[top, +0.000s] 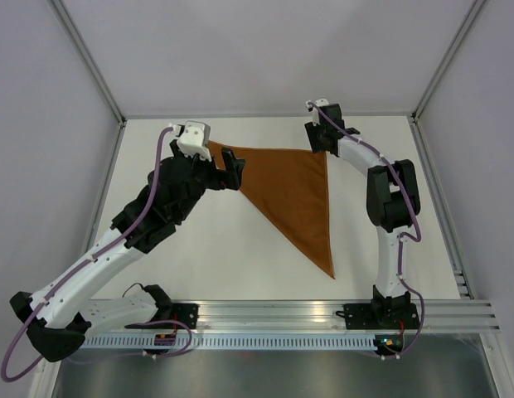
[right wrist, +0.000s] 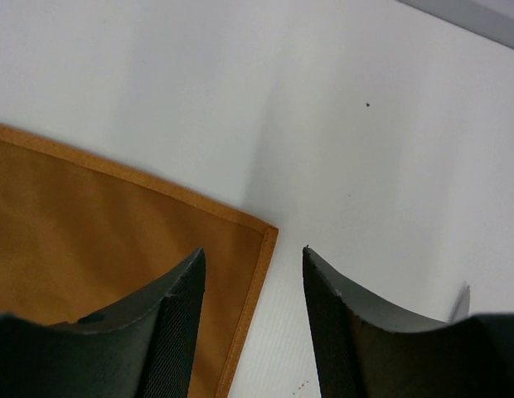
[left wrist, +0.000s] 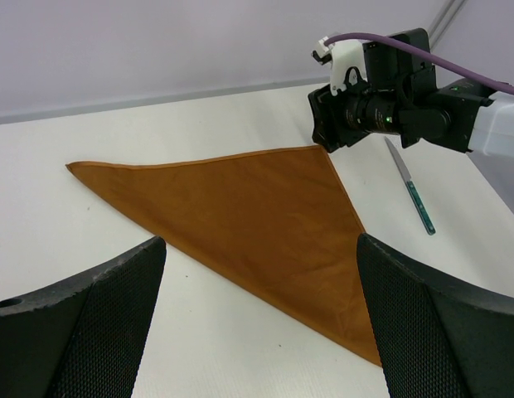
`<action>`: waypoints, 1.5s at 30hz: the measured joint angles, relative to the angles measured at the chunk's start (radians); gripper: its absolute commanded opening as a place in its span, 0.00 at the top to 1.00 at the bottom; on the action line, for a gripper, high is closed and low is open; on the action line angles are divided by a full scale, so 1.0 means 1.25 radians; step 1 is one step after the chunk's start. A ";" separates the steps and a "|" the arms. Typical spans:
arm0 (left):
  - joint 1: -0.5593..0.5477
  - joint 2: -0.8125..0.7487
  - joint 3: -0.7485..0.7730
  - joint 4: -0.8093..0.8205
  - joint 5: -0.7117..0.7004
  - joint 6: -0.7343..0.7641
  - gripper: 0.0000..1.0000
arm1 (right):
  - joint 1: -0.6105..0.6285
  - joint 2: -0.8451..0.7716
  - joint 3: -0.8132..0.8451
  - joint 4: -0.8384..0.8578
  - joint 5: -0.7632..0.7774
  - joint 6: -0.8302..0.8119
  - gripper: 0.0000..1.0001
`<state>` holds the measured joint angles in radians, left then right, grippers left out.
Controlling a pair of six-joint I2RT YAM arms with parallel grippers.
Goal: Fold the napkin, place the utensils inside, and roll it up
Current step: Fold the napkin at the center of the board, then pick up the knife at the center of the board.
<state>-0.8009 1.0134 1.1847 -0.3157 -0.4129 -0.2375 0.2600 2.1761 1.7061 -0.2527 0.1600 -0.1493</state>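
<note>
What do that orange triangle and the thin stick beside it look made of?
The napkin looks like woven cloth, matte with a faint sheen: stitched hem, soft creases. The utensil seems to have a grey metal blade and a teal handle, perhaps plastic; too small to be sure.

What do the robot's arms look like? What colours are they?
The left arm and the right arm are made of smooth white tubes joined by chunky black joints. A thin purple cable runs along each one. Each arm ends in two black fingers with a bumpy mesh pattern on the inside. A tiny green light glows on the right wrist.
</note>
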 measured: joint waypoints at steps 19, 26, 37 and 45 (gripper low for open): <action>0.000 -0.041 -0.101 0.091 0.047 -0.001 0.00 | -0.212 -0.328 -0.383 -0.104 -0.061 0.060 0.50; 0.000 -0.040 -0.102 0.117 0.067 -0.001 0.00 | -0.220 -0.332 -0.428 -0.110 -0.067 0.064 0.51; 0.000 -0.053 -0.110 0.117 0.067 -0.001 0.00 | -0.279 -0.260 -0.426 -0.105 -0.092 0.078 0.54; 0.000 -0.054 -0.115 0.117 0.067 -0.001 0.00 | -0.280 -0.230 -0.406 -0.102 -0.113 0.078 0.66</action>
<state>-0.8009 0.9463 1.0405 -0.1699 -0.3286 -0.2390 -0.0895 1.8889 1.1984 -0.3805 0.0185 -0.0521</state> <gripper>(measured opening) 0.994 0.376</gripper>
